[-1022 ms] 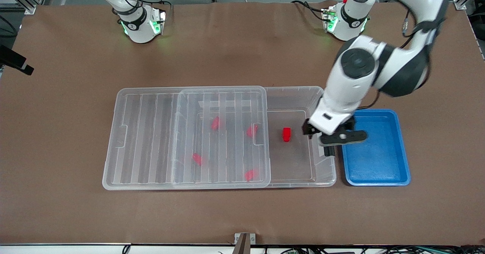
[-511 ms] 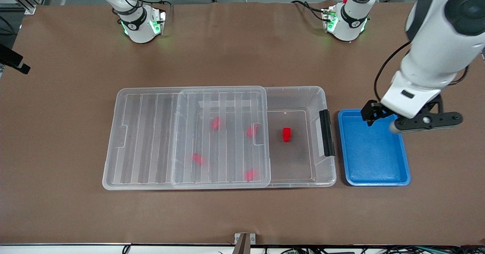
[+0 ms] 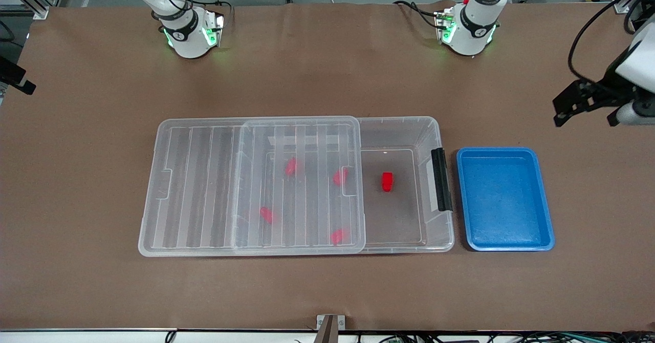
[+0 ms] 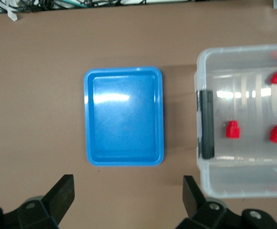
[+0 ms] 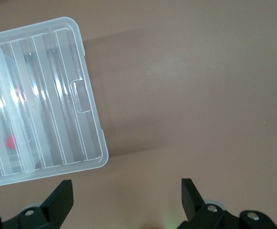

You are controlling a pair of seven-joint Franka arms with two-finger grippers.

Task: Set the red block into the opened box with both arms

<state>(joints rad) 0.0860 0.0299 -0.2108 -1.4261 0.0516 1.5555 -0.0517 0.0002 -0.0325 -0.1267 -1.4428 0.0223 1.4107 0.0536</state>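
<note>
Brown paper covers the table [image 3: 327, 66]. At the right arm's end, the ribbed clear lid [image 3: 256, 184] half covers the large clear plastic box [image 3: 399, 133]; the small red block [image 3: 387, 181] lies in its uncovered part, beside the black latch [image 3: 441, 179]. The blue tray [image 3: 504, 240] sits beside it. With the block apparently placed, I'd park both arms clear. The left tool [image 3: 586, 102] is spread over bare table. The right tool [image 5: 124, 200] is spread, at the front view's left edge. Four red pieces blur under the lid.

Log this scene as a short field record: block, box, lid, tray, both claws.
red block: lying in the box's uncovered part, near the latch end
box: open, lid slid toward the right arm's end
other red pieces: four, under the lid
blue tray: beside the latch end
left claw: open, holding nothing
right claw: open, holding nothing
</note>
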